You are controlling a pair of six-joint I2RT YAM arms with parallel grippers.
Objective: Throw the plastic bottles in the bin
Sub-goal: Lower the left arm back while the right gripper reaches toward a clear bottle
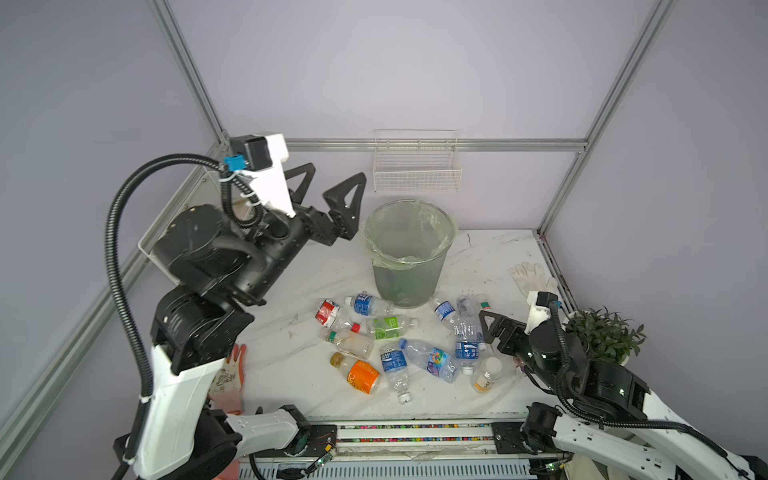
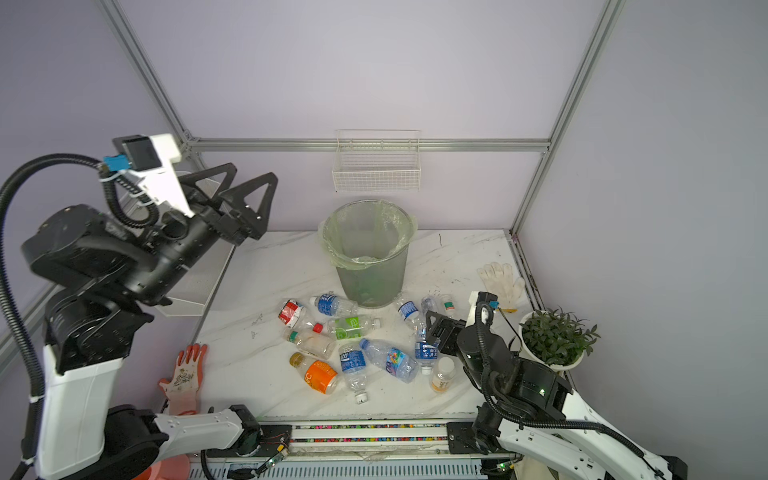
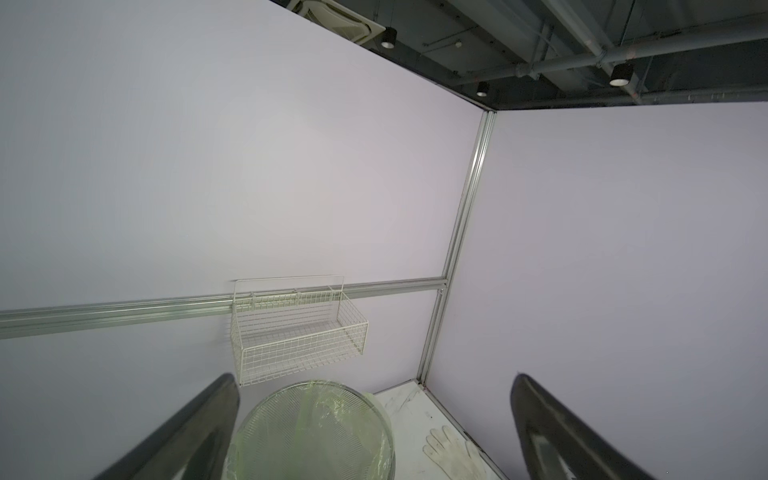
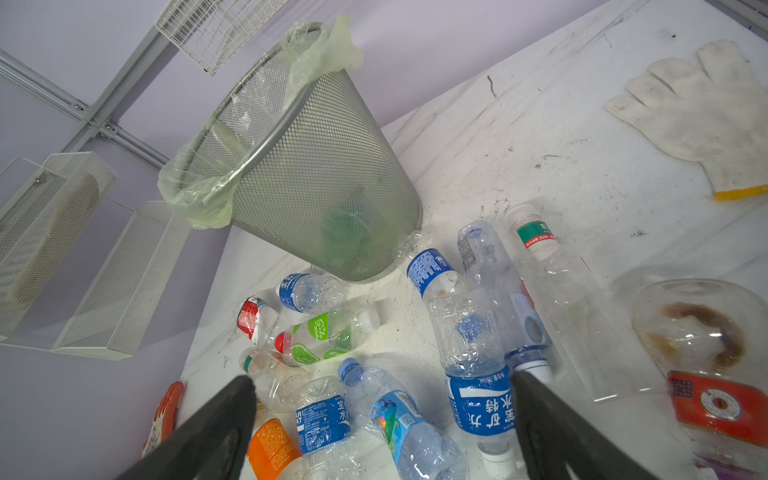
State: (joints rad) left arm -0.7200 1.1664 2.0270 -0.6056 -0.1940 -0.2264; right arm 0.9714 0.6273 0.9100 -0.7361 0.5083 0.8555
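Several plastic bottles [image 1: 394,361] [image 2: 328,305] lie scattered on the white table in front of the bin [image 1: 399,282] [image 2: 370,278], a grey mesh wastebasket with a pale green liner. Through its mesh [image 4: 324,174] something green shows at the bottom. My left gripper [image 1: 334,174] [image 2: 253,172] hangs open and empty, high up, left of the bin's rim [image 3: 316,432]. My right gripper [image 1: 494,328] [image 2: 436,324] is open, low over the right side of the pile. In the right wrist view a blue-labelled bottle [image 4: 478,407] lies by one finger, with others between the jaws.
A white wire basket [image 1: 417,174] hangs on the back wall above the bin. White mesh trays [image 2: 195,286] are on the left wall. A white glove [image 1: 532,276] and a potted plant [image 1: 602,334] are at the right, an orange glove [image 1: 230,378] at front left.
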